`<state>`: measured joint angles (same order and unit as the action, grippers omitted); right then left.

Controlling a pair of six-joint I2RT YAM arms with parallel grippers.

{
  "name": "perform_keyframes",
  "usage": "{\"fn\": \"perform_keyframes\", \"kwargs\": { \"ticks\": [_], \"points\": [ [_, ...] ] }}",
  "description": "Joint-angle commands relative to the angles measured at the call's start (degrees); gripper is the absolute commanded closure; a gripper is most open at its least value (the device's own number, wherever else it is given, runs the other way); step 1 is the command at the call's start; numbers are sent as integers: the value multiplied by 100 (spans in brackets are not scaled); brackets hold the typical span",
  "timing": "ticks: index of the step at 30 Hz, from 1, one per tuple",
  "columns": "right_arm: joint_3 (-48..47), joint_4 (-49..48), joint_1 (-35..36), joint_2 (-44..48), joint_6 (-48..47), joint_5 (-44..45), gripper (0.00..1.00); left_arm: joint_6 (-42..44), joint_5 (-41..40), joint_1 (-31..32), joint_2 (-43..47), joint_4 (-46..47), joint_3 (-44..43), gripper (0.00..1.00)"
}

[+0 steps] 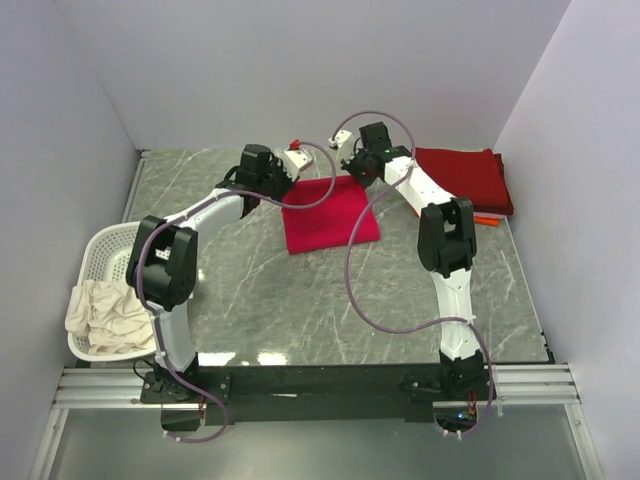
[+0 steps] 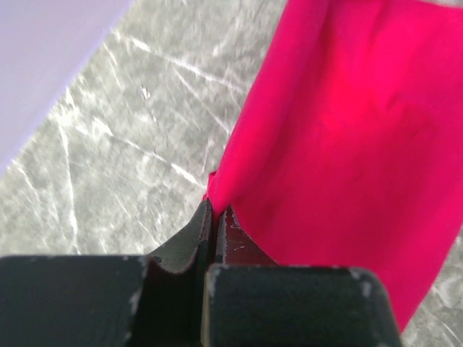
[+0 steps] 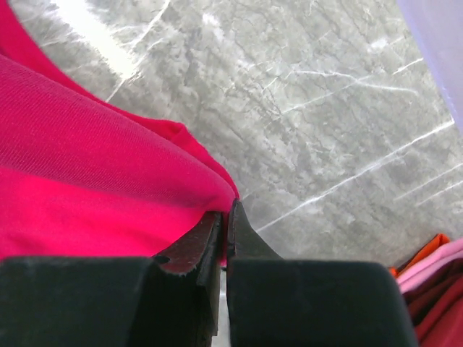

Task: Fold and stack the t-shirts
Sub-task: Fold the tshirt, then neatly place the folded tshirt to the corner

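A bright crimson t-shirt [image 1: 330, 215] lies partly folded in the middle of the table, its far edge lifted. At that edge's left corner my left gripper [image 1: 298, 160] is shut on the crimson cloth [image 2: 347, 130]; in the left wrist view the jaws [image 2: 215, 208] pinch the hem. My right gripper [image 1: 346, 150] is shut on the far right corner, and the crimson fabric [image 3: 94, 166] runs into its closed jaws [image 3: 228, 211]. A folded stack of dark maroon t-shirts [image 1: 465, 175] with an orange one [image 1: 488, 218] underneath sits at the back right.
A white slotted basket [image 1: 100, 250] stands at the table's left edge with cream cloth [image 1: 105, 315] spilling from it. White walls enclose the grey marble table [image 1: 300, 310] on three sides. The edge of the stack [image 3: 434, 282] shows in the right wrist view.
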<state>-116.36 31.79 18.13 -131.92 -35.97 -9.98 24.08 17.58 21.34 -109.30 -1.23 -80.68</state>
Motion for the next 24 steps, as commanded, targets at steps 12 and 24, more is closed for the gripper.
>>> {"fn": "perform_keyframes", "kwargs": {
  "ticks": [12,24],
  "points": [
    [437,-896,-213,684,1485,790,32,-2054,-2199,-262,162,-148,-1046,19],
    [-51,519,-811,36,3579,-1788,27,-5148,1203,-368,313,-150,26,39]
  ]
}}
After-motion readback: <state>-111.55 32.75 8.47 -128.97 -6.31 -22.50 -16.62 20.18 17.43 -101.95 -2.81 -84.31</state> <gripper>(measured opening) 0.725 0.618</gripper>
